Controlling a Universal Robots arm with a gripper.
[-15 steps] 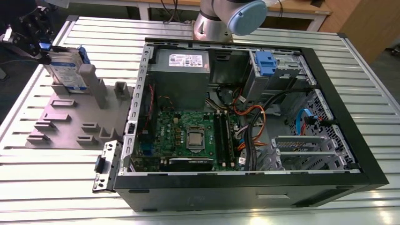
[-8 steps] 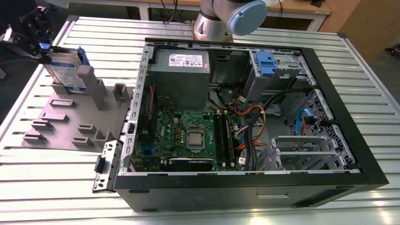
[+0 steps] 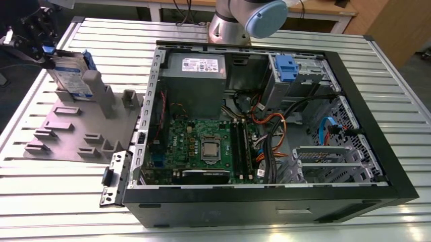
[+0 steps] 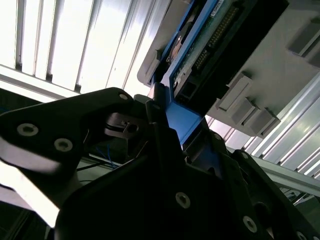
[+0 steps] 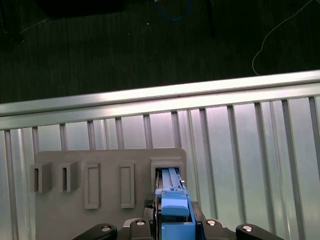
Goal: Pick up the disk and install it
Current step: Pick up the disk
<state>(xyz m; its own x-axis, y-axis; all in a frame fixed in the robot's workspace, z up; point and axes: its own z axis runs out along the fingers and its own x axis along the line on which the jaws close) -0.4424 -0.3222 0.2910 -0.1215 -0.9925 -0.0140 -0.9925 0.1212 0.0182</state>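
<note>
Slatted aluminium table (image 3: 54,201) carries two items: an open black computer case (image 3: 269,206) lying on its side at centre, and a grey slotted fixture plate (image 3: 67,131) towards the exterior view's left, just beside the case. Arm base (image 3: 235,22) stands behind the case.

Inside the case: green motherboard (image 3: 202,146), grey power-supply box (image 3: 195,68) with a white sticker, a bundle of orange cables (image 3: 269,121), and a small blue clip (image 3: 286,68) at the drive bay in the far corner, no drive in it.

Disk (image 3: 69,75): stands on edge, roughly upright with a slight tilt, at the tall holder on the far end of the fixture plate, well apart from the drive bay. Label and blue carrier are visible. Cannot tell whether its lower edge is seated in the slot or raised a little out of it.

Gripper (image 3: 47,54): at the upper end of the disk. In the second wrist view the dark fingers (image 4: 159,117) sit pressed against either side of the blue carrier, with the drive's circuit-board face (image 4: 210,40) beyond them. In the first wrist view the carrier (image 5: 172,210) runs between the finger bases, straight over the rectangular slot of the plate. Reading: pinching the disk by its carrier.

Dark floor (image 5: 150,50) lies beyond the table edge
</note>
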